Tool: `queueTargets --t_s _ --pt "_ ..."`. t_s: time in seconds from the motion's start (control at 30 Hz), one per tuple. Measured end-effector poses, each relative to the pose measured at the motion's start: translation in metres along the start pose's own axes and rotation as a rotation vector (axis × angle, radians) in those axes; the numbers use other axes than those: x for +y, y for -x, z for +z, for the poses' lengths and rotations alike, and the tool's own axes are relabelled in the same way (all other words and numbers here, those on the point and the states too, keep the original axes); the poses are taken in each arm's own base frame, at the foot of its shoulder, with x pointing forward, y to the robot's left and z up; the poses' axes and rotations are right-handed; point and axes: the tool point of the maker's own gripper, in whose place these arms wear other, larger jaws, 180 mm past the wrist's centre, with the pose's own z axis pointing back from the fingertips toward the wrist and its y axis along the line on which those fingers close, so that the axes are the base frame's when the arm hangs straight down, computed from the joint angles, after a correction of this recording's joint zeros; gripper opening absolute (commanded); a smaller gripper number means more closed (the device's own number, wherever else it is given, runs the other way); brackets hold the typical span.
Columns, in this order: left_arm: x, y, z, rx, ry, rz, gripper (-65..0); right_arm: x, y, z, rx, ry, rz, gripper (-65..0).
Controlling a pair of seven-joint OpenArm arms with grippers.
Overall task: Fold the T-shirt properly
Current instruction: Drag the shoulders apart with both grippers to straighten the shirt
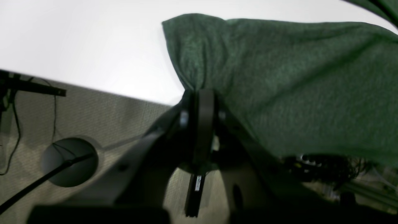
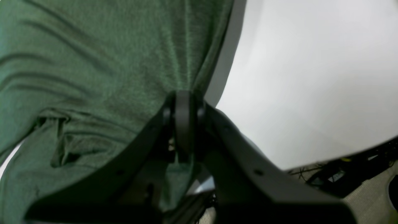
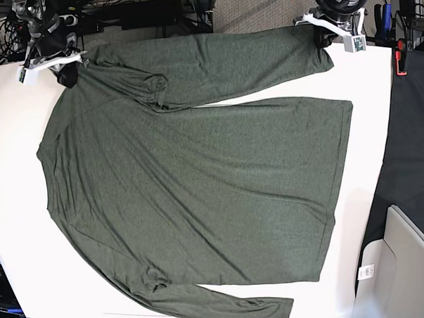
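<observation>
- Wrist views alone showed the left end effector (image 1: 199, 93) and right end effector (image 2: 184, 93) each clamped on T-shirt (image 3: 199, 181) fabric.
- Base view showed bare desk (image 3: 18, 231) bordering it.

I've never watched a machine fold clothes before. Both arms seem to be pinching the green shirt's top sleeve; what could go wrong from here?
Likely risks:
1. The left tool pinches only a small corner of the T-shirt, so thin fabric may slip out when lifted.
2. The right tool grips near bunched folds, so wrinkles may carry into the fold.
3. The sleeve lies at the white table edge and could drop off.
</observation>
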Motion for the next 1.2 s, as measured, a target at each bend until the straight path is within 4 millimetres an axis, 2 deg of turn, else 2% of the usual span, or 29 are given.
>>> queueTargets --t_s 0.07,0.2,0.33,0.47,0.53,0.7,0.8,0.9,1.2 --pt "0.002 0.004 0.002 0.014 -0.004 -0.005 -65.0 -0.002 0.000 0.008 0.001 0.005 0.011 -64.8" --pt "0.010 0.028 0.008 0.099 -0.033 -0.006 -65.0 -0.004 0.008 0.017 0.027 0.013 0.022 -64.8" --pt "0.008 0.018 0.010 0.069 -0.024 -0.025 -65.0 0.005 0.019 0.029 0.060 -0.043 0.064 -64.8" --pt "0.011 0.011 0.015 0.058 -0.033 -0.025 -65.0 -0.008 0.002 0.031 0.012 -0.005 0.071 -64.8" --pt "0.014 -0.003 0.018 0.018 -0.046 -0.030 -65.0 -0.005 -0.005 0.027 -0.008 -0.012 0.068 -64.8" --pt "0.004 -0.046 0.018 -0.101 -0.022 -0.048 -65.0 0.013 -0.027 0.018 -0.074 -0.075 0.038 -64.8" --pt "0.001 -0.058 0.014 -0.127 -0.019 -0.045 -65.0 0.019 -0.037 0.013 -0.103 -0.089 0.040 -64.8" --pt "-0.005 -0.078 0.008 -0.177 -0.006 -0.042 -65.0 0.024 -0.046 0.008 -0.131 -0.103 0.039 -64.8" --pt "-0.026 -0.146 -0.008 -0.315 0.043 -0.039 -65.0 0.023 -0.049 -0.001 -0.140 -0.102 0.023 -64.8"
